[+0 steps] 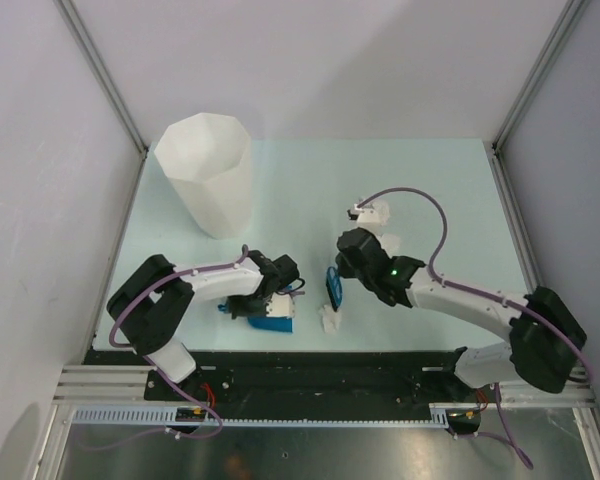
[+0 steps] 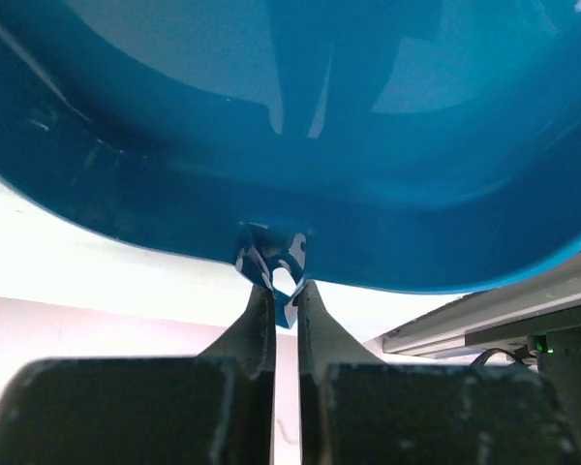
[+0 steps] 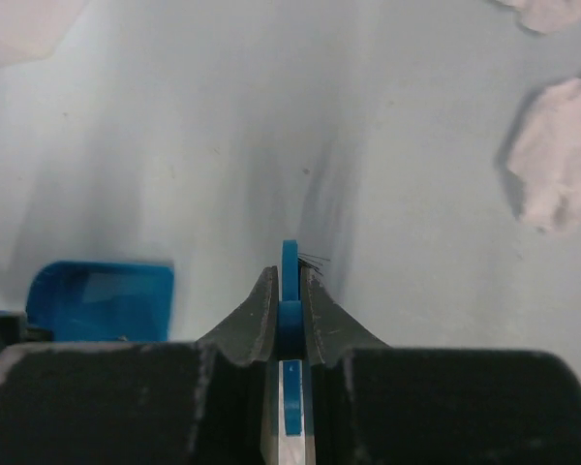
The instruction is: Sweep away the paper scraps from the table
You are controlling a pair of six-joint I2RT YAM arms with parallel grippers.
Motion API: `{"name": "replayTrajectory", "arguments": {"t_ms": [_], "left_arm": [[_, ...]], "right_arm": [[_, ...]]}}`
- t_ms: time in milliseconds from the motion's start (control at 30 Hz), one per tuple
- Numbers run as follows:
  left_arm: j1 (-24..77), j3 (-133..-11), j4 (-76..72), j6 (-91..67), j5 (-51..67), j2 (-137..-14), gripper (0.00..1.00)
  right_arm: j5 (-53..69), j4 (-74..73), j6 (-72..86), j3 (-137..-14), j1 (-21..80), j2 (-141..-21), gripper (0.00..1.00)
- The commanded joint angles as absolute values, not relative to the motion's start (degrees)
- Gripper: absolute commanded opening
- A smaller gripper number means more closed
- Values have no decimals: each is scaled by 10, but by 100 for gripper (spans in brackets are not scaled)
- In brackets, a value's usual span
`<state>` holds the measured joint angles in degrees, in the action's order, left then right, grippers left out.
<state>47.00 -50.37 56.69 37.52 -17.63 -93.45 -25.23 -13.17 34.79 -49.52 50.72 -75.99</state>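
Near the front of the mint-green table [image 1: 440, 180] my left gripper [image 1: 263, 303] is shut on the handle of a blue dustpan [image 1: 272, 322]. In the left wrist view the dustpan [image 2: 300, 145] fills the upper frame, and the left gripper [image 2: 285, 295] pinches its handle tab. My right gripper [image 1: 337, 275] is shut on a blue brush [image 1: 333, 288], whose handle [image 3: 290, 276] stands between the closed fingers. White paper scraps lie beside the brush [image 1: 330, 320] and farther back [image 1: 376, 212], [image 1: 390, 245]. The right wrist view shows scraps [image 3: 557, 160] at right and the dustpan [image 3: 102, 298] at lower left.
A tall white faceted bin [image 1: 208, 175] stands at the back left of the table. Grey walls close in the left, back and right sides. A black rail [image 1: 310, 365] runs along the front edge by the arm bases.
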Motion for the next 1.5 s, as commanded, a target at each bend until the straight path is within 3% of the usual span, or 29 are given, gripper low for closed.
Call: {"name": "replayTrajectory", "arguments": {"t_ms": [0, 333, 367, 400, 500, 567, 600, 733, 1033, 1133, 1367, 1467], "left_arm": [[465, -480, 555, 387, -177, -931, 0], [465, -504, 552, 374, -113, -934, 0], [465, -510, 549, 375, -105, -930, 4], [465, -512, 546, 376, -95, -926, 23], [464, -508, 532, 386, -68, -901, 49], [458, -486, 513, 400, -46, -881, 56], [454, -476, 505, 407, -38, -854, 65], [405, -417, 436, 451, 10, -781, 69], [330, -316, 340, 513, 61, -718, 67], [327, -305, 317, 514, 69, -729, 61], [330, -296, 312, 506, 64, -756, 0], [362, -306, 321, 490, 54, -751, 0]], "right_arm": [[-237, -21, 361, -532, 513, -797, 0], [-358, -122, 253, -571, 563, -688, 0], [-356, -132, 251, -571, 564, -677, 0], [-353, -149, 250, -571, 565, -672, 0], [-340, -181, 255, -570, 567, -659, 0], [-334, -184, 257, -557, 568, -649, 0], [-328, -179, 256, -551, 569, -636, 0], [-329, -176, 252, -520, 569, -610, 0], [-340, -205, 318, -457, 562, -572, 0], [-360, -229, 344, -449, 565, -577, 0], [-452, -260, 444, -429, 624, -619, 0], [-461, -224, 487, -420, 652, -649, 0]]}}
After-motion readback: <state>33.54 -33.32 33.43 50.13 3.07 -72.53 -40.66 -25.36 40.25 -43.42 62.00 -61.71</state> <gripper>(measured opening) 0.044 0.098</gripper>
